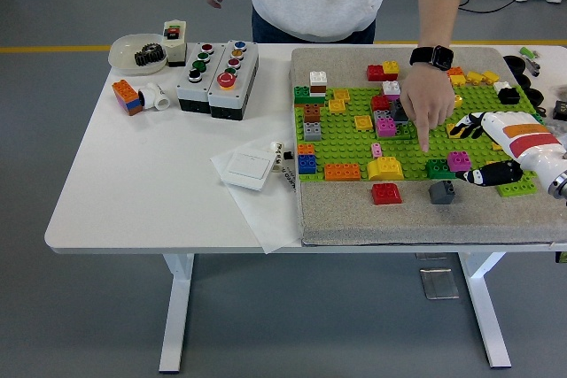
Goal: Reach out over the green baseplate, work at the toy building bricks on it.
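Flat green studded plastic baseplate [416,143] on grey mat on white counter [168,183], long axis 9-to-3 o'clock, white right robot hand [483,152] over its 3 o'clock end, fingers spread, holding nothing, person's hand [425,108] pointing down at bricks.

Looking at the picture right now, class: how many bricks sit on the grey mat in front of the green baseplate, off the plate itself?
3: a red brick below the yellow one, a grey brick to its right, and a light green one farther right, near the robot's right hand. None seem hidden there.
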{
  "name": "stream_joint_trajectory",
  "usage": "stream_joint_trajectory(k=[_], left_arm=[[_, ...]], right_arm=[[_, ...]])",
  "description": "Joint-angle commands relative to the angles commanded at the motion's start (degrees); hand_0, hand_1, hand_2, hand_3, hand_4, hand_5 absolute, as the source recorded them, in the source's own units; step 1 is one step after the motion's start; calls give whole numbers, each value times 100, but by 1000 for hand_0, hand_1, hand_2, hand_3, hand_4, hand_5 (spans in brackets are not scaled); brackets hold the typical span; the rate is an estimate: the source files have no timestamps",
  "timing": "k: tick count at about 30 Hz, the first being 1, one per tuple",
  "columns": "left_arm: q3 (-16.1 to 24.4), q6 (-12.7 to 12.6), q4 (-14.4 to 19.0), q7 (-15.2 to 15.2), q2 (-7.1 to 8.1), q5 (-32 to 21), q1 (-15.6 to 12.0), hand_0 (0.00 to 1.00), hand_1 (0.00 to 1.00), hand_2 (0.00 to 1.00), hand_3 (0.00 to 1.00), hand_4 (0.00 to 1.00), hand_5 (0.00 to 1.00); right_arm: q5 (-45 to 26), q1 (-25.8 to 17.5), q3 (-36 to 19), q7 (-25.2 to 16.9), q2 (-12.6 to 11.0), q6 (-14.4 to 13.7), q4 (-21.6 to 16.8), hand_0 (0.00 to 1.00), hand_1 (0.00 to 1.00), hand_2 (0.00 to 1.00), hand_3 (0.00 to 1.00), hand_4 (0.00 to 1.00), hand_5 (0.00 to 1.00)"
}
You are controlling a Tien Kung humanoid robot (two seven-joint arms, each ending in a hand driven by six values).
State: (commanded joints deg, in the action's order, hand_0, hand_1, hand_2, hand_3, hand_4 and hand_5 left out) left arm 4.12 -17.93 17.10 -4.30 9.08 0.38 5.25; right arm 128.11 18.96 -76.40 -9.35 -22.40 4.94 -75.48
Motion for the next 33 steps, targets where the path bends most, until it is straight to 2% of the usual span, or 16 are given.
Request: stream_joint_trajectory(k=[22, 28, 29, 33], left_arm=[[15, 4, -1, 12, 5, 32, 1, 819, 817, 827, 670, 680, 652], [5, 1, -3, 2, 3, 12, 0, 818, 817, 825, 669, 680, 653], [3, 2, -2, 2, 5, 11, 0, 818, 817, 826, 670, 680, 653], [-2, 2, -1, -2, 8, 1, -1, 818, 817, 826, 670, 680, 653]], right_arm=[[125, -173, -237, -25, -92, 251, -241, 591, 603, 657, 688, 998, 272], [139, -196, -180, -18, -79, 300, -305, 572, 604, 663, 695, 998, 278], [138, -194, -158, -16, -76, 317, -324, 523, 588, 646, 680, 998, 275], [126, -185, -61, -10, -64, 353, -366, 523, 588, 646, 680, 998, 275]])
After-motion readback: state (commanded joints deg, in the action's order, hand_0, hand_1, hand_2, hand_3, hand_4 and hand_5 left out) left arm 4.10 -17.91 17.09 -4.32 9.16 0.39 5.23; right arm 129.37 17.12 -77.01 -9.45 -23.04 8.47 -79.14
